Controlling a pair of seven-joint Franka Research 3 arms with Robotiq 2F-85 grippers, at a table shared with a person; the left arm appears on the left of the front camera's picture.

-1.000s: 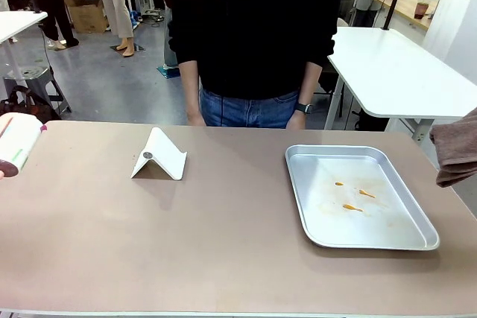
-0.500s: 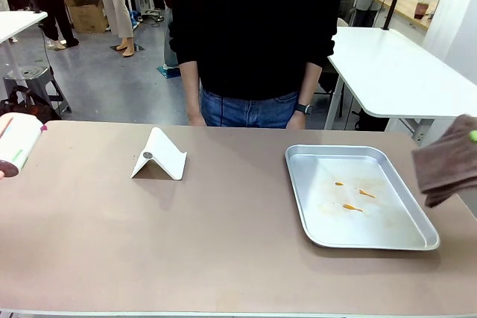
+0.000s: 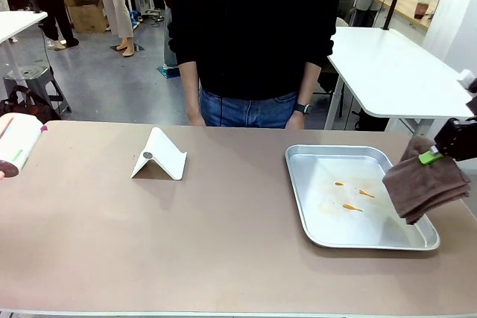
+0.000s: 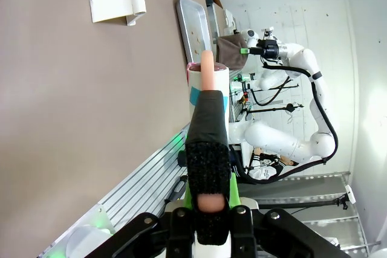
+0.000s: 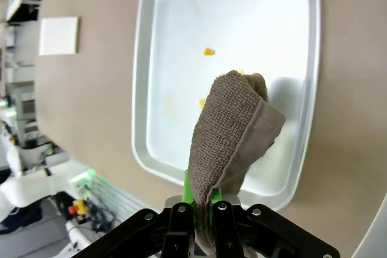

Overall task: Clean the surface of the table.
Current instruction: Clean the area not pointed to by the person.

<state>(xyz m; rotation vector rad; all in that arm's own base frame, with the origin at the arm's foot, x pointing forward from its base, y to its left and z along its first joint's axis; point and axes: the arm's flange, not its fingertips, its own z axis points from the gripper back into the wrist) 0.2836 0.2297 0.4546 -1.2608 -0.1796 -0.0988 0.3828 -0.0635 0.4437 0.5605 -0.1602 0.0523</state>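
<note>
**Cloth over the tray, edges cut off**

You see the worktop (image 3: 223, 251) spread across the front view, with both ends cut off by the picture edges. At the right edge your right gripper (image 3: 432, 156) is clamped on a brown cloth (image 3: 423, 184), whose folds hide only part of its fingertips. The cloth hangs over the right rim of the metal tray (image 3: 328, 221), and you cannot tell whether it touches. On the tray floor beside it lie orange smears (image 3: 352, 207). Your left gripper (image 4: 208, 70) is closed around a white cylinder (image 4: 221, 78). The near finger (image 4: 208, 143) hides most of the cylinder, and its label is unreadable. A white folded stand (image 3: 159, 156) sits on the worktop in front of the person (image 3: 253, 27).
</note>
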